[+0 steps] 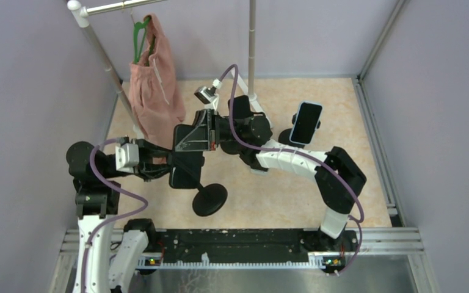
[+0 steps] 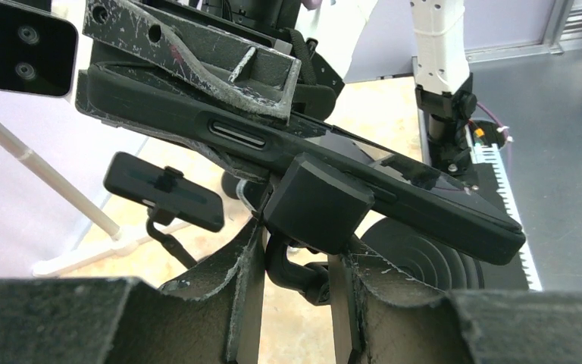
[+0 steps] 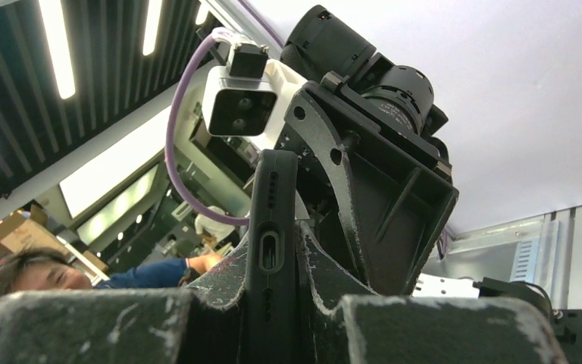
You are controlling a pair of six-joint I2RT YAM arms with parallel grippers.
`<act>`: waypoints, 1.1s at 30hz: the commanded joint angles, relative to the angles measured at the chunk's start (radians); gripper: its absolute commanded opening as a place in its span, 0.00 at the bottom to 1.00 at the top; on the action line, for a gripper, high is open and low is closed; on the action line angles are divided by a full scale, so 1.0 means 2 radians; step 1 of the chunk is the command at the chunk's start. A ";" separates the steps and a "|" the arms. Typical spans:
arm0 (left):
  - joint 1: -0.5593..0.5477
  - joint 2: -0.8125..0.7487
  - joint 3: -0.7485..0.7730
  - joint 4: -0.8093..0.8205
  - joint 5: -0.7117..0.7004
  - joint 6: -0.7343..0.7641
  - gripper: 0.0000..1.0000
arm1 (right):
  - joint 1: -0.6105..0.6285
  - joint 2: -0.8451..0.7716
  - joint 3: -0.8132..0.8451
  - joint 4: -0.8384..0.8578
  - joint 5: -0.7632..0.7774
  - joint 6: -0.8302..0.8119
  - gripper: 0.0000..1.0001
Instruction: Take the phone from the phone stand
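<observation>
The phone (image 1: 186, 174), in a black case, sits tilted on a black phone stand with a round base (image 1: 209, 199). My left gripper (image 1: 170, 163) is shut on the stand's neck (image 2: 303, 269), just below the clamp block (image 2: 318, 201) that rests against the phone's edge (image 2: 394, 205). My right gripper (image 1: 192, 139) comes from the far side and is shut on the phone. In the right wrist view the phone's end with the charging port (image 3: 270, 250) is squeezed between my fingers (image 3: 220, 284). The right gripper (image 2: 197, 53) also shows on the phone in the left wrist view.
A second phone (image 1: 306, 122) stands on another stand at the back right; it also shows in the left wrist view (image 2: 163, 189). A clothes rack (image 1: 251, 49) with a pink garment (image 1: 154, 85) stands at the back. Grey walls close in both sides.
</observation>
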State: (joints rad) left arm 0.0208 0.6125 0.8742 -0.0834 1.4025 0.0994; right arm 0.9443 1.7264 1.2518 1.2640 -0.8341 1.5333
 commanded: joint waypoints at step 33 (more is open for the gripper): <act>0.014 0.114 -0.078 0.003 -0.084 0.031 0.00 | 0.046 -0.060 0.165 0.203 -0.086 0.145 0.00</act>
State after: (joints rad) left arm 0.0372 0.8253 0.7414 -0.0788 1.3041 0.1806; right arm 1.0115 1.7210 1.4776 1.3296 -0.9386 1.7428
